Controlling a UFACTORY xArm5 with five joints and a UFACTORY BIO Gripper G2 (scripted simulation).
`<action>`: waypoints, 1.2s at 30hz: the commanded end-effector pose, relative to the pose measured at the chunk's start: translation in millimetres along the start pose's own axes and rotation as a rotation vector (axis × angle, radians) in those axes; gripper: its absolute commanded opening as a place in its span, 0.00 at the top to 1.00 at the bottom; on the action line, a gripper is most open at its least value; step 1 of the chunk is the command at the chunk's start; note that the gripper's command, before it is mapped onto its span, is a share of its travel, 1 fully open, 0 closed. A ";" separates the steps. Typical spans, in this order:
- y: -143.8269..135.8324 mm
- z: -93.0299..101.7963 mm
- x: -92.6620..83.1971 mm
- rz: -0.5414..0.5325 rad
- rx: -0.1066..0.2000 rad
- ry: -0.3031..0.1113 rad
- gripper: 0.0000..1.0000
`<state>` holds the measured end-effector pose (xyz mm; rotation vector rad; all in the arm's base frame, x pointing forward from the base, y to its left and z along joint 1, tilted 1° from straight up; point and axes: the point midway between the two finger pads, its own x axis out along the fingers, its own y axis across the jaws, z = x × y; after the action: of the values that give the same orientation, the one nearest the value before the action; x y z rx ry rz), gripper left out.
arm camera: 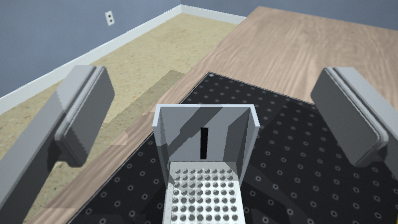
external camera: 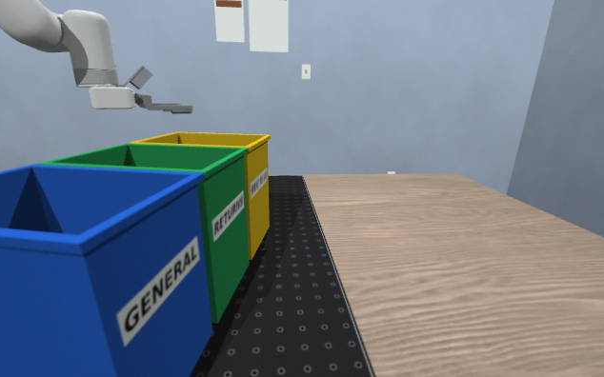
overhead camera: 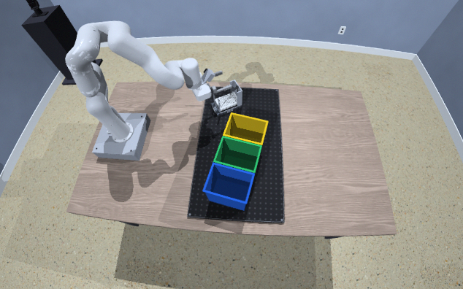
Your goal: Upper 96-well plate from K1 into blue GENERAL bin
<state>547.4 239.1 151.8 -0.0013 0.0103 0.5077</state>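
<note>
My gripper (overhead camera: 228,98) (external camera: 183,109) (arm camera: 218,117) is open and empty. Its fingers stand wide apart, roughly level, above bin-rim height. In the wrist view the grey rack K1 (overhead camera: 239,98) (arm camera: 218,142) shows between and beyond the fingers, with a slot in its end wall. The white upper 96-well plate (overhead camera: 226,103) (arm camera: 204,196) lies in it. The lower plate is hidden. The blue bin GENERAL (overhead camera: 226,201) (external camera: 143,238) stands upright, nearest the exterior camera. The green bin RETURNS (overhead camera: 245,149) (external camera: 229,278) and the yellow bin (overhead camera: 252,128) (external camera: 258,216) stand upright too.
The three bins stand in a row on the black perforated mat (overhead camera: 270,182) (external camera: 295,305) (arm camera: 300,165), yellow closest to the rack. The arm's base (overhead camera: 140,146) stands on the wooden table (overhead camera: 325,157) to the left of the mat in the top view.
</note>
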 end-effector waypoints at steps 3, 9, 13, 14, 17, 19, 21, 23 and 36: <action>-0.1 -10.3 0.6 0.000 -0.003 -0.002 0.63; -0.1 -17.0 0.6 0.000 -0.003 -0.002 0.63; -0.1 -23.6 0.6 0.000 -0.003 -0.002 0.63; -0.1 -25.3 0.6 0.000 -0.003 -0.002 0.63; -0.1 -30.3 0.6 0.000 -0.003 -0.002 0.63; -0.2 -33.6 0.6 0.000 -0.003 -0.002 0.63; -0.2 -37.0 0.6 0.000 -0.003 -0.002 0.63; -0.2 -40.3 0.6 0.000 -0.003 -0.002 0.63; -0.2 -58.7 0.6 0.000 -0.003 -0.002 0.63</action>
<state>546.9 238.8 98.5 -0.0014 0.0105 0.5078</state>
